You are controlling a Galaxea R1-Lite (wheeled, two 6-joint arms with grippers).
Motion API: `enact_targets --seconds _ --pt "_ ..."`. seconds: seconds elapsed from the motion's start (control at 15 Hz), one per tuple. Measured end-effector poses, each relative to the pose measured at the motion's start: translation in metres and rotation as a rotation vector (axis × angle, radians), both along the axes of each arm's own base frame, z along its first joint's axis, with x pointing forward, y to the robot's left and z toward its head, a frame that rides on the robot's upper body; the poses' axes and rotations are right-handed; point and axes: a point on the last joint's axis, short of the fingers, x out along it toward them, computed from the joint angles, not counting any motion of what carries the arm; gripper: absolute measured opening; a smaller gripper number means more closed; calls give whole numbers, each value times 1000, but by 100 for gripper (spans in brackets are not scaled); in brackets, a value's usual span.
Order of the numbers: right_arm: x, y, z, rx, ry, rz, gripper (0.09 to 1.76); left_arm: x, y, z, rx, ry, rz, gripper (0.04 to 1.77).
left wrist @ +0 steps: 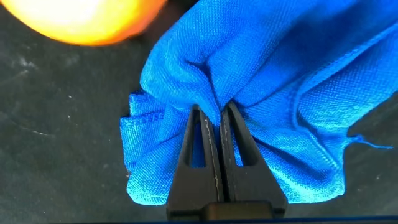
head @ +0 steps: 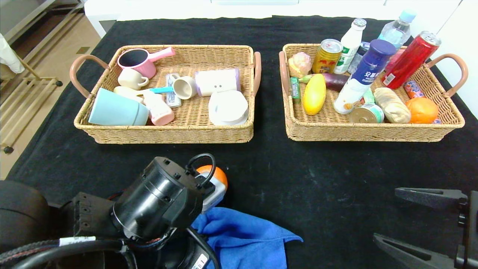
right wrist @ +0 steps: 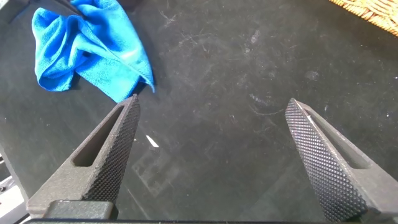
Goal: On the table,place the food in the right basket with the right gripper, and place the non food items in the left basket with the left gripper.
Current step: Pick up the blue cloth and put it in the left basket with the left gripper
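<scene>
The blue cloth towel [head: 242, 239] [left wrist: 280, 93] lies bunched on the black table [head: 298, 179] near its front edge. My left gripper [left wrist: 213, 111] is shut on a fold of it; in the head view the left wrist [head: 157, 201] hides the jaws. My right gripper [head: 385, 215] [right wrist: 212, 102] stands open and holds nothing, low at the front right over bare cloth. The left basket [head: 171, 138] holds a teal mug [head: 115, 110] and a pink bottle [head: 158, 108]. The right basket [head: 373, 136] holds the white-and-blue bottle [head: 360, 76] and an orange [head: 422, 110].
A round orange-and-white thing [head: 216, 177] [left wrist: 81, 18] sits just beyond the towel, partly hidden behind my left wrist. The left basket also holds a pink saucepan [head: 140, 59] and cups. The right one also holds a red can [head: 409, 61], tins and bottles.
</scene>
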Motion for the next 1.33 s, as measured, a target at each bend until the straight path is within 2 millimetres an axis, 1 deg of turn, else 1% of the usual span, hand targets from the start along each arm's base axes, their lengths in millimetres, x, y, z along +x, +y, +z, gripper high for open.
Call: enact_targets --seconds 0.2,0.6,0.87,1.07,1.33 --pt "0 0 0 0 1 0 171 0 0 14 -99 -48 19 13" --pt "2 1 -3 -9 15 0 171 -5 8 56 -351 -86 79 13" --pt "3 2 -5 -14 23 1 171 -6 16 83 -473 -129 121 13" --pt "3 2 -6 -16 27 1 171 -5 23 108 -578 -164 154 13" --pt "3 2 -6 -17 28 3 171 -3 35 140 -673 -244 184 13"
